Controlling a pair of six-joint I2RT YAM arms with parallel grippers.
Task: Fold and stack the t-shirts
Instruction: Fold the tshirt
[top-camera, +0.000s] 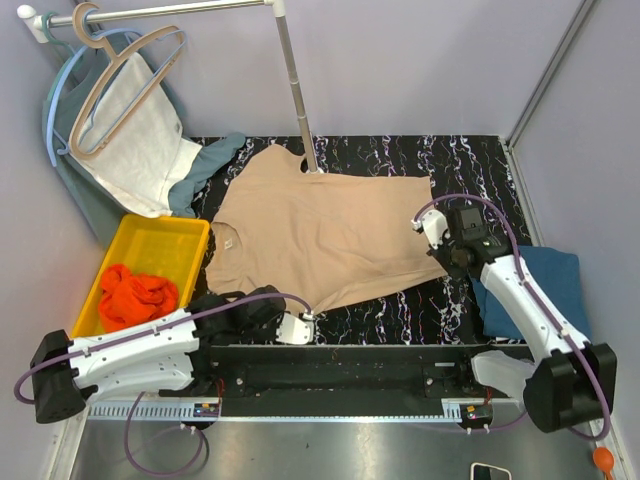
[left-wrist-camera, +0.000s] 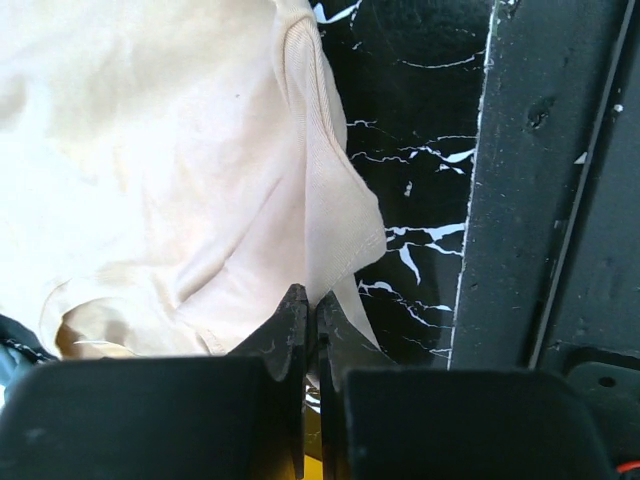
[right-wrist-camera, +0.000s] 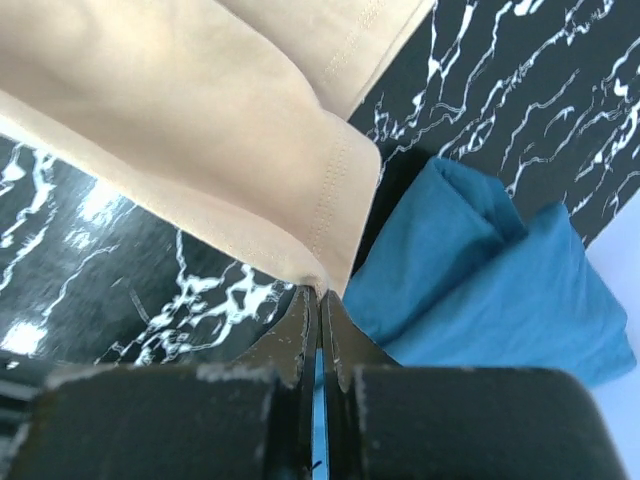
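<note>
**Both claws pinching the beige t-shirt on the worktop**

Your beige t-shirt (top-camera: 320, 235) lies spread across the middle of the black marbled worktop (top-camera: 470, 160). Its collar points toward the left side and its hem toward the right.

Your left claw (left-wrist-camera: 308, 305) sits at the shirt's near edge. Its fingers are pressed together and nip the cloth, and in the left wrist view a ridge of fabric rises straight to the tips.

Your right claw (right-wrist-camera: 320, 300) is at the shirt's right-hand corner. It is likewise squeezed tight on the stitched hem, which gathers into a point between its tips.

The dark teal-blue t-shirt (top-camera: 560, 275) lies folded at the right edge of the worktop, partly under your right arm. In the right wrist view it sits just beside the pinched corner.

The orange-red t-shirt (top-camera: 135, 295) is crumpled in the yellow bin (top-camera: 150, 225) at the left, close to the beige shirt's collar.

At the back left, a white cloth (top-camera: 140, 140) hangs with a hanger (top-camera: 110, 90) on a metal rack. A dull grey-green garment (top-camera: 80, 195) hangs behind it. The rack's slanted pole (top-camera: 295, 80) comes down to the worktop by the far edge of the beige shirt.
</note>
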